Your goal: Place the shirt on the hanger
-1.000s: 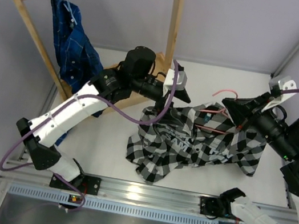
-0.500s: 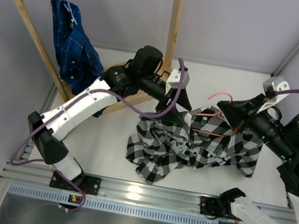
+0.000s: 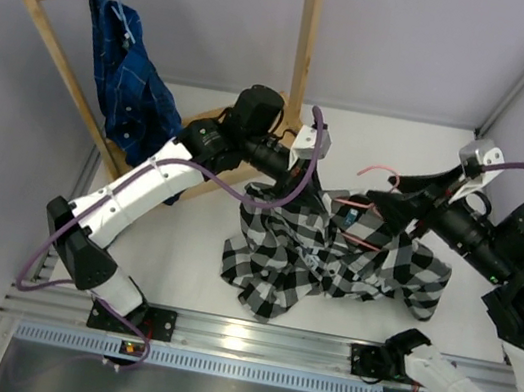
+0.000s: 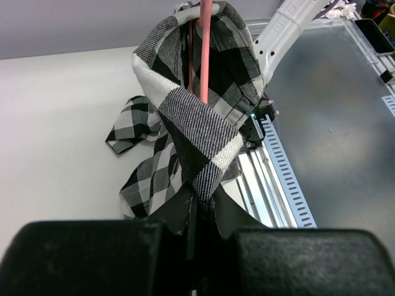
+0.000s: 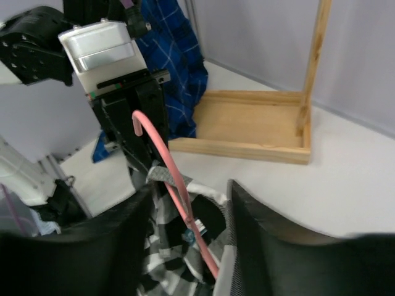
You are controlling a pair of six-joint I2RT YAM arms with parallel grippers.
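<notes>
Threading is the step in hand: the left claw [image 4: 199, 208] pinches the shirt [image 3: 332, 259] below its collar, raised, with the rest heaped on the worktop [image 3: 192, 245]. The right claw [image 5: 196, 250] is opening to release the hanger [image 5: 165, 157], whose wire runs inside the collar. Next, I judge, a hanger arm must slide into one shoulder without snagging the cloth.

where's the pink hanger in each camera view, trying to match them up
Top external: the pink hanger is right of centre, its hook sticking out above the checked shirt.
Left wrist: the pink hanger is a vertical wire at top centre, running down into the shirt's collar.
Right wrist: the pink hanger curves from centre left down to bottom centre.
Shared landmark: the checked shirt, bunched around the wire in all three.
</notes>
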